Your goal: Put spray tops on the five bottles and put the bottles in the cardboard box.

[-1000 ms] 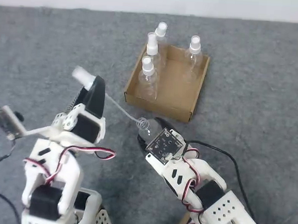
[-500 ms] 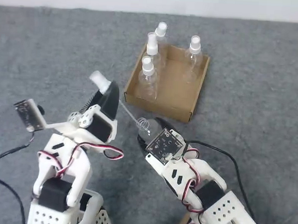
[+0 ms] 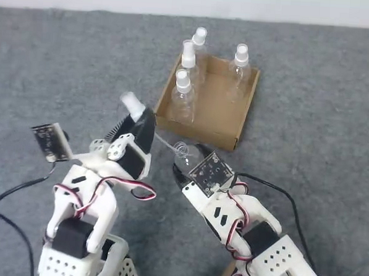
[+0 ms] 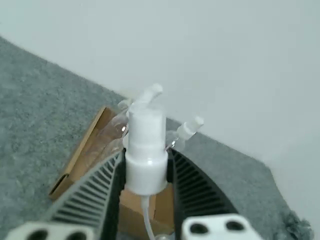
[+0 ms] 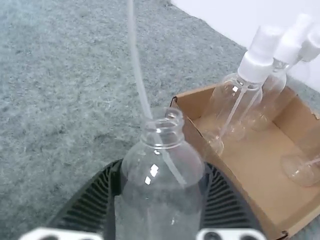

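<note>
Left gripper (image 4: 145, 162), clamping spray top (image 4: 146, 137), nearer bottle (image 5: 161, 155) held by right gripper (image 5: 162, 174), box (image 3: 200, 132) beyond

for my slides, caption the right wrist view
Right gripper holds an uncapped bottle, a spray top's tube in its neck, beside the cardboard box

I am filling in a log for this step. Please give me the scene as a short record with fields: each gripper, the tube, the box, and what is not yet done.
left gripper: shut on the spray top
right gripper: shut on the open bottle, beside the cardboard box
dip tube: lower end is inside the open bottle's neck; the spray top is not yet seated
box contents: four capped bottles stand in it
not yet done: seat the spray top, put the fifth bottle in the box
</note>
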You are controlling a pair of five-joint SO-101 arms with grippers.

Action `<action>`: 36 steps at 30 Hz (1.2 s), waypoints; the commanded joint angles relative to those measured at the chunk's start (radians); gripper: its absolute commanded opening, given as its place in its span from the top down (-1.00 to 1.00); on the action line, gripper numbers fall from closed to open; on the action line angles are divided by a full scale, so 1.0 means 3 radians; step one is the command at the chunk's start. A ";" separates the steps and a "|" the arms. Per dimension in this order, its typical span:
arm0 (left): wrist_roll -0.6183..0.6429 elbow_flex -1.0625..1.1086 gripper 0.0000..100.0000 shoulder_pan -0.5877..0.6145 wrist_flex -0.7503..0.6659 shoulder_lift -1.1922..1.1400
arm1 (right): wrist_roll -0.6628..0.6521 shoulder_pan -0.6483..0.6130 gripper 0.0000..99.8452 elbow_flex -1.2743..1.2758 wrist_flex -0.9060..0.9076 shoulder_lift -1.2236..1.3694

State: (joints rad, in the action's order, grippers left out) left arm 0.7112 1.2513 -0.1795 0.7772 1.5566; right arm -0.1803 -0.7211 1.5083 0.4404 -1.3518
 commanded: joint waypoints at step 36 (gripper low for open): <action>-0.0772 0.0524 0.97 -0.1095 0.0153 0.0020 | -0.0363 0.0059 0.97 0.0113 -0.0084 -0.0090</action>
State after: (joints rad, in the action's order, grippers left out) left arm 0.4933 1.4185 -0.4803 0.8263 1.5505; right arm -0.2770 -0.7211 1.5604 0.4404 -1.3518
